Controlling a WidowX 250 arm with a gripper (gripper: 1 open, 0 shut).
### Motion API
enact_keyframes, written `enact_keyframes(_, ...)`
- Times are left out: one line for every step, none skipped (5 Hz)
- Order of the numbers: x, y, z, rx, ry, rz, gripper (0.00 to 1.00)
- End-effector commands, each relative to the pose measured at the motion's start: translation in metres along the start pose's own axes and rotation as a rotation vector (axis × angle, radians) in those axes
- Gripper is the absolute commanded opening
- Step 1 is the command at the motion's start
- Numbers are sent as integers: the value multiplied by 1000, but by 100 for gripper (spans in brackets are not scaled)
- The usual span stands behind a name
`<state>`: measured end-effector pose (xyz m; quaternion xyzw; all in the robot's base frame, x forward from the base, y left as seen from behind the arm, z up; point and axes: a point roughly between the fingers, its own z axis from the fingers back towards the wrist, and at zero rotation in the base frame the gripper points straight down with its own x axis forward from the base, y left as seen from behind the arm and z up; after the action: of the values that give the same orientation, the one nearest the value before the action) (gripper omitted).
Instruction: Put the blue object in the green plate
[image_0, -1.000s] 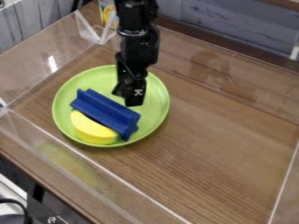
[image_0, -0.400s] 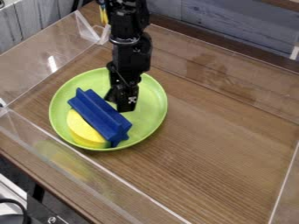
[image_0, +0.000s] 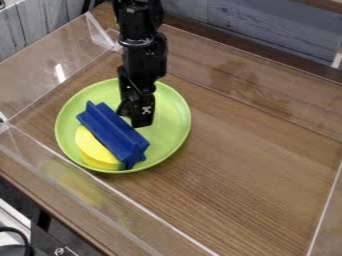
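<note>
The blue object (image_0: 112, 135), a dark blue ridged block, lies inside the green plate (image_0: 174, 128), resting across a yellow piece (image_0: 88, 152) at the plate's left side. My black gripper (image_0: 135, 110) points straight down over the plate's upper middle, just right of the block's far end. Its fingers stand open with nothing between them, low over the plate's floor. I cannot tell whether they touch the plate.
The plate sits on a wooden tabletop (image_0: 254, 150) enclosed by low clear plastic walls (image_0: 40, 60) on the left, front and right. A grey plank wall runs along the back.
The gripper has edged a little to the left in the picture. The plate with the blue block and yellow piece sits slightly further left too. The fingers stay open.
</note>
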<state>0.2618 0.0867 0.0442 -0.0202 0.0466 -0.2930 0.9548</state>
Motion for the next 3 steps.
enact_keyframes(-2, 10, 23, 61, -55, 33, 100)
enact_keyframes(0, 7, 24, 58, -63, 82, 100)
enact_keyframes(5, 6, 34, 57, -72, 113, 100)
